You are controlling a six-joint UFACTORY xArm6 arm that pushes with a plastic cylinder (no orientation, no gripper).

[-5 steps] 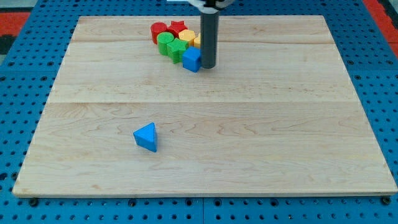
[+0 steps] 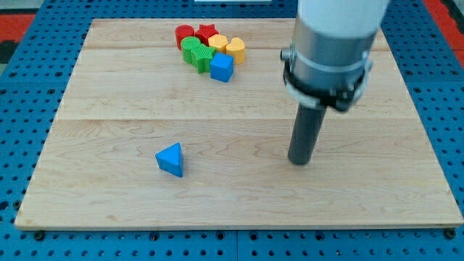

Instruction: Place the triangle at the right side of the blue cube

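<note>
Blue triangle (image 2: 170, 159) lies alone at the table's (image 2: 377, 196) lower left. Blue cube (image 2: 222, 67) sits near the top, touching a cluster of red, green and yellow blocks (image 2: 203, 45). My tip (image 2: 299, 162), a plain rod serving as end effector, holds nothing and stands well right of the triangle. Pale wooden table on blue pegboard (image 2: 29, 80).

Bright, even overhead light; soft faint shadows; sharp, glare-free.

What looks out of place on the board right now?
Only the blue triangle stands out: it sits alone toward the view's bottom left, far from the blue cube and the cluster at the top. My tip is to its right, touching nothing.
</note>
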